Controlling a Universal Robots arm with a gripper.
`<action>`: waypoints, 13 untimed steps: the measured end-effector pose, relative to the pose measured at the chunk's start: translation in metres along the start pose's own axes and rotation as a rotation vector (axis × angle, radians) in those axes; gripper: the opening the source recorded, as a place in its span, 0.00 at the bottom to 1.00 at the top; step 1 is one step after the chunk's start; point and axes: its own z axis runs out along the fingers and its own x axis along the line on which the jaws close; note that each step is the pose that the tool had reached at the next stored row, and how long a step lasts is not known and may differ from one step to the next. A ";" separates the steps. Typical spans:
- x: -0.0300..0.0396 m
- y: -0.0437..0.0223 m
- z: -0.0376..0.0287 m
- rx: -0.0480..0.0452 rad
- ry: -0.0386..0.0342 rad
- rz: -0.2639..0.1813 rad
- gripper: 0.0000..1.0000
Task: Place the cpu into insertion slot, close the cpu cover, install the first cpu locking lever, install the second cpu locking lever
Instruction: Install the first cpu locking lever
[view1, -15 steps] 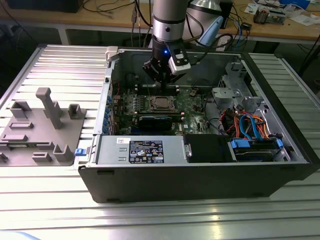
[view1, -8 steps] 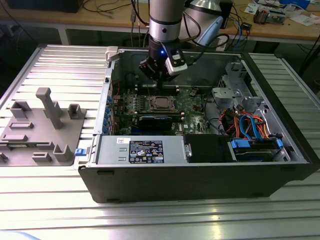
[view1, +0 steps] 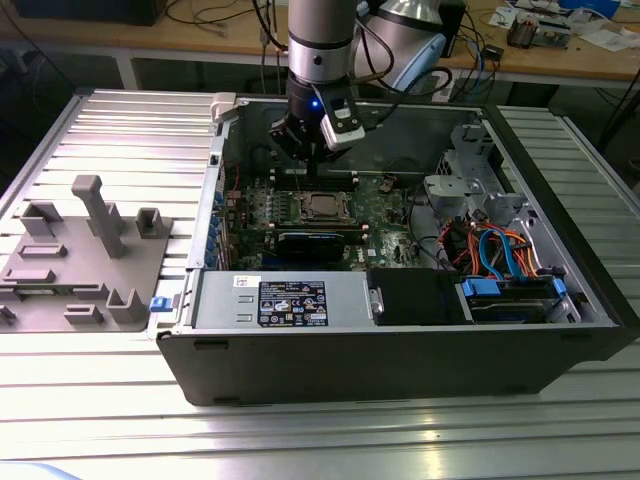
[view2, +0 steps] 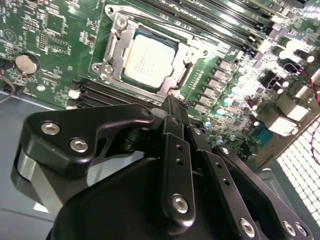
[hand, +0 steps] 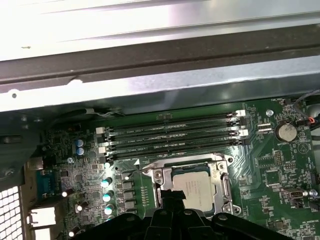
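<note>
The cpu (view2: 150, 59), a flat square with a matte silvery-grey top, lies seated in the insertion slot (view2: 181, 75) on the green circuit board (view2: 55, 45). The cover (view2: 115, 50), a thin bright metal frame with a cut-out centre, lies flat around the chip's edges.

The black gripper (view2: 176, 104) hangs just above the board beside the socket. Its fingers are pressed together with nothing between them, and their tip is close to the frame's edge but apart from it. In the first wrist view, four long ribbed black slots (hand: 170, 132) run beside the socket, with the case's pale sheet-metal wall beyond.

In the exterior view the gripper (view1: 300, 150) stands inside the open dark case (view1: 400, 350), on a ridged aluminium bench (view1: 100, 130). Room overhead is open.
</note>
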 end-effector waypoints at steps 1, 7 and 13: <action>0.0020 -0.0002 0.0000 0.0000 -0.0004 0.000 0.11; 0.0081 -0.0010 -0.0001 -0.0002 -0.0017 0.000 0.11; 0.0082 -0.0010 -0.0001 -0.0002 -0.0017 0.000 0.11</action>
